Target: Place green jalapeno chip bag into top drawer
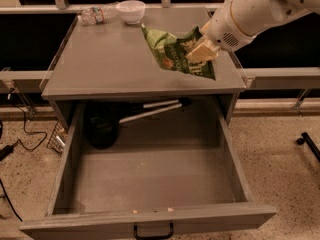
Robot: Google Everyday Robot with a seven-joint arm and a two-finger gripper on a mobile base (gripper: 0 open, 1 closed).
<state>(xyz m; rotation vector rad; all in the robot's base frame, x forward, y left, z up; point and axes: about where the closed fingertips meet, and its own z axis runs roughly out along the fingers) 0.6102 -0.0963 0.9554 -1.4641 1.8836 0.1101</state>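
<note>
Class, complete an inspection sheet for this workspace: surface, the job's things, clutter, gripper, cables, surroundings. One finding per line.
Surface: grey cabinet top, flat.
Job's things: green jalapeno chip bag held over the top's right side; top drawer pulled open below.
Clutter: clear plastic bottle and white bowl at the top's back edge; black long-handled utensil at the drawer's back.
Gripper: gripper shut on the bag, above the top's right front.
Cables: black cables on the floor, left.
Surroundings: speckled floor.
</note>
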